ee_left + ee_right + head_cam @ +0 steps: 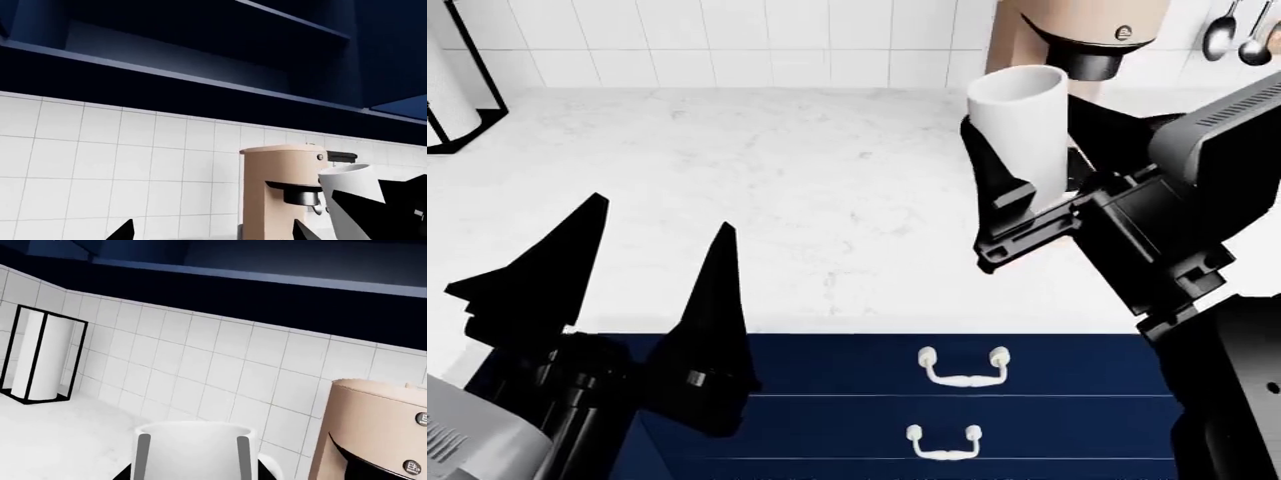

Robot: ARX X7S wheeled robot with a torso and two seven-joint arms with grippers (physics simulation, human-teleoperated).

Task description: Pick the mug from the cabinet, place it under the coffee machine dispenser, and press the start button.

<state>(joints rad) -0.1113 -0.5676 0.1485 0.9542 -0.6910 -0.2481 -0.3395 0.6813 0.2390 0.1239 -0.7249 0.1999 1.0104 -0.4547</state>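
Observation:
The white mug (1021, 115) stands upright in my right gripper (1030, 175), which is shut on its lower body and holds it above the counter. It hangs in front of and slightly left of the beige coffee machine (1081, 25), not under its dark dispenser (1090, 62). A small round start button (1121, 33) shows on the machine's head. From the right wrist, the mug (193, 450) fills the space between the fingers, with the machine (380, 430) beside it. My left gripper (654, 255) is open and empty over the counter's front left. From the left wrist I see the machine (283, 190) and mug (350, 182).
A paper towel holder (447, 90) stands at the back left of the white counter (761, 180). Utensils (1241, 35) hang on the tiled wall right of the machine. Dark blue drawers (961, 365) sit below the counter's edge. Open dark blue cabinet shelves (200, 40) hang overhead.

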